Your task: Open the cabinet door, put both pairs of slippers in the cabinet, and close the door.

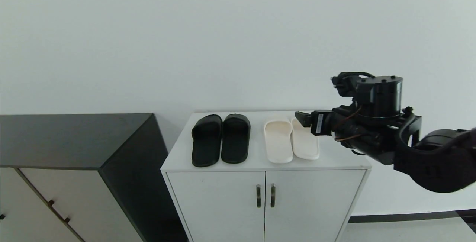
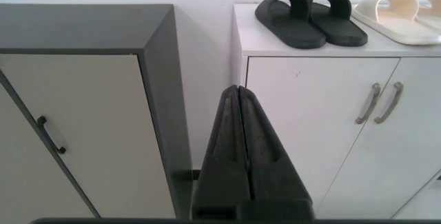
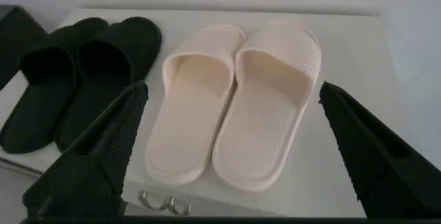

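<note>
Presently both doors of the white cabinet [image 1: 223, 205] are shut, the two slim vertical handles [image 1: 258, 196] side by side at the centre seam. Nothing is in either end effector.

- Black slippers [image 1: 235, 138]: pair lying flat on the cabinet's top, left half, side by side and touching, toes toward the wall [image 1: 223, 41].
- Cream slippers [image 1: 278, 141]: pair flat on the right half of the same top, also side by side and touching, toes toward the wall. A narrow strip of bare white top separates them from the black pair.
- Right end effector [image 1: 304, 119]: held up at the right of the cabinet, above its top, tip just over the far outer corner of the cream pair. In the right wrist view its dark fingers [image 3: 103, 148] are spread wide, the cream slippers lying in the gap between them, not touched.
- Left end effector [image 2: 238, 114]: fingers pressed together into one dark wedge, gripping nothing. It points at the strip of wall between the white cabinet and the dark cabinet [image 1: 130, 182], well apart from the handles and lower than the slippers.
- Dark cabinet: stands just left of the white one, black top and side, pale door fronts with small dark pulls.
- Floor [image 1: 409, 231]: pale, with a dark skirting strip along the wall to the right
</note>
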`<state>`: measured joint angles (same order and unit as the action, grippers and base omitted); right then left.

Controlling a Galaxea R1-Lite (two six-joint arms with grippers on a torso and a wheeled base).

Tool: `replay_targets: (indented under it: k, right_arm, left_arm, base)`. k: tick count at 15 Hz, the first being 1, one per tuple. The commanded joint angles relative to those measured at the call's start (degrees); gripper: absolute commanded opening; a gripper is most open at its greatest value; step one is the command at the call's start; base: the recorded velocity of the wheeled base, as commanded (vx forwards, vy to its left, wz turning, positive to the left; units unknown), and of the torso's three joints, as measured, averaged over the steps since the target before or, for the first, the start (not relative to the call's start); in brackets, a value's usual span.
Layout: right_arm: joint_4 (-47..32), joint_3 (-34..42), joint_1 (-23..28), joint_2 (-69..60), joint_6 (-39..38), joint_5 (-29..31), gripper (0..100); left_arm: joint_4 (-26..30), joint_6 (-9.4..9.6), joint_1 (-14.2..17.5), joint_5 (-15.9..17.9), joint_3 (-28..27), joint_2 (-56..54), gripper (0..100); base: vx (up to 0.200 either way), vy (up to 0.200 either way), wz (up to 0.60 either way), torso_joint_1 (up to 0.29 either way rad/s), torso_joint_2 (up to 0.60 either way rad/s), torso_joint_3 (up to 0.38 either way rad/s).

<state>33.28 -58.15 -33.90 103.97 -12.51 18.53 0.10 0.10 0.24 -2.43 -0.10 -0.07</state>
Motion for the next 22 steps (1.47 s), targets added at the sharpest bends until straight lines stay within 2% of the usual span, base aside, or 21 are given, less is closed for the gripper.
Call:
replay_targets:
  k: [1, 9, 14, 20, 21, 22]
  right_arm:
    - [0.0, -6.4, -1.3, 9.5, 1.6, 1.3, 100]
    - [-0.2, -20.4, 1.6, 24.3, 2.0, 2.1, 100]
    - [-0.3, -25.3, 3.8, 29.5, 4.4, 2.1, 100]
    - [-5.5, -33.7, 4.1, 32.6, 4.2, 2.0, 100]
    - [-5.8, -33.9, 4.1, 32.6, 4.2, 1.9, 0]
    - [-6.1, -34.0, 4.1, 32.7, 4.1, 1.9, 0]
  left_arm:
    - [0.0, -0.1, 0.0, 0.0, 0.0, 0.1, 0]
    - [0.0, -0.1, 0.0, 0.0, 0.0, 0.1, 0]
    - [0.0, -0.1, 0.0, 0.0, 0.0, 0.1, 0]
    - [0.0, -0.19, 0.0, 0.0, 0.0, 0.1, 0]
    - [0.0, -0.19, 0.0, 0.0, 0.0, 0.1, 0]
    - [0.0, -0.19, 0.0, 0.0, 0.0, 0.1, 0]
  base:
    - [0.0, 0.0, 0.0, 0.0, 0.0, 0.0]
    - [0.0, 0.0, 0.0, 0.0, 0.0, 0.0]
    - [0.0, 0.0, 0.0, 0.0, 0.0, 0.0]
    - [0.0, 0.0, 0.0, 0.0, 0.0, 0.0]
    - [0.0, 0.0, 0.0, 0.0, 0.0, 0.0]
    - [0.0, 0.0, 0.0, 0.0, 0.0, 0.0]
